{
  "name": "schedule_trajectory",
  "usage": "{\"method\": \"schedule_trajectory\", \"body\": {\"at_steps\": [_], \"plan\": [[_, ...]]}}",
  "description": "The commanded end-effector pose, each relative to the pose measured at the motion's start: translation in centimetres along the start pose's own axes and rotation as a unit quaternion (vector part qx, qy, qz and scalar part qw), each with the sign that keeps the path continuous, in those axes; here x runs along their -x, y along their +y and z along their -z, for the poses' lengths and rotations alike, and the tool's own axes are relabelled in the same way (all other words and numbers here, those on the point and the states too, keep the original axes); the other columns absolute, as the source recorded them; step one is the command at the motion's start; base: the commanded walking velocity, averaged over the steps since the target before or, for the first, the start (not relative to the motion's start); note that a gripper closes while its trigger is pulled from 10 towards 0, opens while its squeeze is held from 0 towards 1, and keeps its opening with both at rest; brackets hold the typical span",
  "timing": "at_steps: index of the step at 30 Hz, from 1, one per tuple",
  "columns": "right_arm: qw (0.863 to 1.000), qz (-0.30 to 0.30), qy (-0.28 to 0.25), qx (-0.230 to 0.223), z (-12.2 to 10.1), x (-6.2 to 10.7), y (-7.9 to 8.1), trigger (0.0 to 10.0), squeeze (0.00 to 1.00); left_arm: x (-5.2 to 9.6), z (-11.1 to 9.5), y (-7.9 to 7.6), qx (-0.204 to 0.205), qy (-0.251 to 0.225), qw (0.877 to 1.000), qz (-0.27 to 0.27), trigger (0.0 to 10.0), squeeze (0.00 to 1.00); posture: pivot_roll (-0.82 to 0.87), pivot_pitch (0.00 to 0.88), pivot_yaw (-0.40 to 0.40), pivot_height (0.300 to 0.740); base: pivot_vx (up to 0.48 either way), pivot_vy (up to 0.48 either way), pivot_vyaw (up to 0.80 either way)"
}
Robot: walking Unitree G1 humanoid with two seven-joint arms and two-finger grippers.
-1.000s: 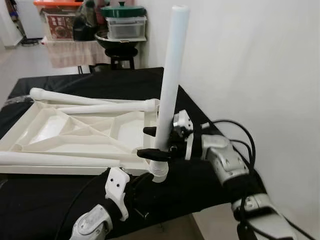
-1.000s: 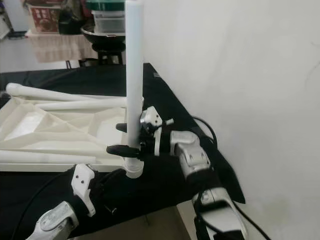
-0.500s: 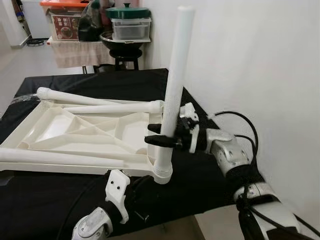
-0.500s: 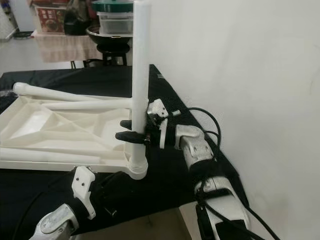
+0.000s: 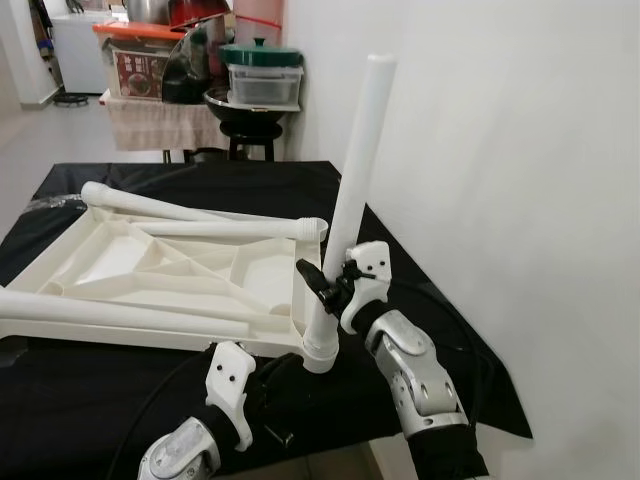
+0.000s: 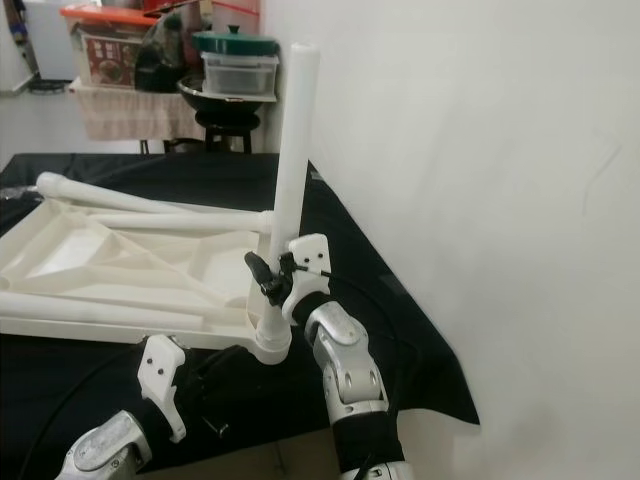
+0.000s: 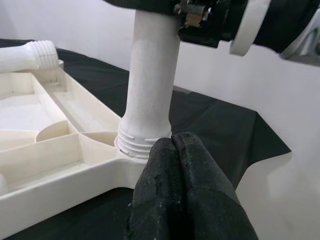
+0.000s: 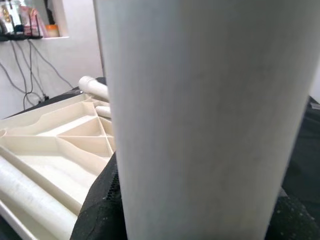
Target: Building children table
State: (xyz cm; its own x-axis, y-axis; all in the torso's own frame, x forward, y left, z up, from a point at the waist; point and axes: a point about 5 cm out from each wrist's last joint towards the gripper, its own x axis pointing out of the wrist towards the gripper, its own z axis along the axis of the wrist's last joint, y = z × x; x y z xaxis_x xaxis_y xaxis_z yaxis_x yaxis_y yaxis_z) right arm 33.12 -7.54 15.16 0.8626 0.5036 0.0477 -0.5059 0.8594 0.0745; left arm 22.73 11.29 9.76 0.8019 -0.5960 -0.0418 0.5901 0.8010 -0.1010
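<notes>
table leg (image 5: 352,210) stood nearly upright, its long axis leaning slightly away from the tabletop (image 5: 160,275), its threaded foot seated at the corner of the tabletop nearest the robot. the tabletop lay upside down on the black cloth (image 5: 440,340). the right gripper (image 5: 322,285) was clamped around the leg low down, just above that corner, and was the arm doing the work. the left gripper (image 7: 175,150) sat below the corner, fingers pressed together with nothing between them, tips touching the leg's threaded collar. two other legs (image 5: 190,210) lay across the far side of the tabletop, a third (image 5: 120,310) along the near side. compared with a second earlier, the right wrist had swung round the leg towards the robot, a turn that looked like screwing it in.
</notes>
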Motion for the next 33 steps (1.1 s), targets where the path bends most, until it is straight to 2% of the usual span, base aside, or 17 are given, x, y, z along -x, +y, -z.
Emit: {"method": "schedule_trajectory", "body": {"at_steps": [1,2,3,7,11,12,13,14,16,19,21,22,23,24,28,32,33], "plan": [[0.997,0.035,0.059,-0.018,2.7,0.7,-0.8,2.2,0.00,0.0,0.1,0.1,-0.003,0.005,1.000,-0.005,10.0,0.00,0.12,0.000,-0.103,0.740,0.000,0.000,0.00],[0.998,0.021,0.063,-0.022,2.6,0.7,-0.6,10.0,0.00,0.1,0.1,0.2,-0.004,0.005,1.000,-0.007,10.0,0.00,0.12,0.000,-0.098,0.740,0.000,0.000,0.00],[0.997,0.002,0.066,-0.026,2.4,0.8,-0.1,10.0,1.00,0.1,0.2,0.2,-0.005,0.006,1.000,-0.005,10.0,0.00,0.12,0.000,-0.098,0.740,0.000,0.000,0.00],[0.991,-0.128,0.045,-0.001,0.4,0.5,0.1,10.0,1.00,-0.2,0.3,0.4,-0.016,0.018,1.000,0.005,10.0,0.00,0.11,0.000,-0.083,0.740,0.000,0.000,0.00],[0.988,-0.146,0.039,0.003,-0.1,0.3,-0.2,10.0,1.00,-0.2,0.3,0.5,-0.018,0.020,1.000,0.005,10.0,0.00,0.11,0.000,-0.083,0.740,0.000,0.000,0.00],[0.979,-0.198,0.034,0.022,-1.0,0.1,-1.0,10.0,0.25,-0.4,-0.3,0.6,-0.027,0.013,1.000,0.003,10.0,0.00,0.12,0.000,-0.085,0.740,0.000,0.000,0.00],[0.966,-0.254,0.032,0.043,-1.9,0.0,-1.8,10.0,0.00,-0.7,-1.0,0.8,-0.037,0.005,0.999,0.003,10.0,0.00,0.12,0.000,-0.084,0.740,0.000,0.000,0.00],[0.966,-0.254,0.032,0.043,-1.9,0.0,-1.8,10.0,0.00,-0.7,-1.0,0.8,-0.037,0.005,0.999,0.003,10.0,0.00,0.12,0.000,-0.084,0.740,0.000,0.000,0.00],[0.951,-0.301,0.042,0.056,-2.5,-0.1,-2.7,10.0,0.00,-1.0,-2.1,0.9,-0.045,-0.004,0.999,0.004,10.0,0.00,0.12,0.000,-0.088,0.740,0.000,0.000,0.00],[0.921,-0.380,0.060,0.060,-4.6,-0.5,-4.4,10.0,0.00,-1.3,-4.4,0.7,-0.067,-0.024,0.997,0.012,10.0,0.00,0.13,0.000,-0.088,0.740,0.000,0.000,0.00],[0.918,-0.389,0.060,0.052,-4.9,-0.6,-4.6,10.0,0.00,-1.3,-4.7,0.7,-0.072,-0.026,0.997,0.011,10.0,0.00,0.13,0.000,-0.088,0.740,0.000,0.000,0.00],[0.921,-0.382,0.061,0.048,-5.3,-0.8,-5.0,3.9,0.00,-1.4,-5.1,0.6,-0.075,-0.029,0.997,0.006,10.0,0.00,0.13,0.000,-0.086,0.740,0.000,0.000,0.00],[0.921,-0.382,0.061,0.048,-5.3,-0.8,-5.0,3.9,0.00,-1.4,-5.1,0.6,-0.075,-0.029,0.997,0.006,10.0,0.00,0.13,0.000,-0.086,0.740,0.000,0.000,0.00],[0.923,-0.376,0.065,0.039,-5.6,-0.9,-5.6,0.0,0.00,-1.4,-5.6,0.2,-0.074,-0.032,0.997,0.003,10.0,0.00,0.14,0.000,-0.081,0.740,0.000,0.000,0.00],[0.920,-0.384,0.074,0.031,-5.5,-0.6,-6.2,0.0,0.00,-1.5,-5.7,-0.7,-0.073,-0.023,0.997,0.004,10.0,0.00,0.14,0.000,-0.078,0.740,0.000,0.000,0.00],[0.923,-0.374,0.079,0.032,-5.2,-0.3,-6.8,0.0,0.00,-1.4,-5.4,-1.6,-0.062,-0.005,0.998,0.010,10.0,0.00,0.14,0.000,-0.067,0.740,0.000,0.000,0.00],[0.931,-0.356,0.075,0.039,-4.8,-0.2,-7.1,0.0,0.00,-1.2,-5.3,-1.9,-0.065,0.008,0.998,0.012,10.0,0.00,0.11,0.000,-0.046,0.740,0.000,0.000,0.00]]}}
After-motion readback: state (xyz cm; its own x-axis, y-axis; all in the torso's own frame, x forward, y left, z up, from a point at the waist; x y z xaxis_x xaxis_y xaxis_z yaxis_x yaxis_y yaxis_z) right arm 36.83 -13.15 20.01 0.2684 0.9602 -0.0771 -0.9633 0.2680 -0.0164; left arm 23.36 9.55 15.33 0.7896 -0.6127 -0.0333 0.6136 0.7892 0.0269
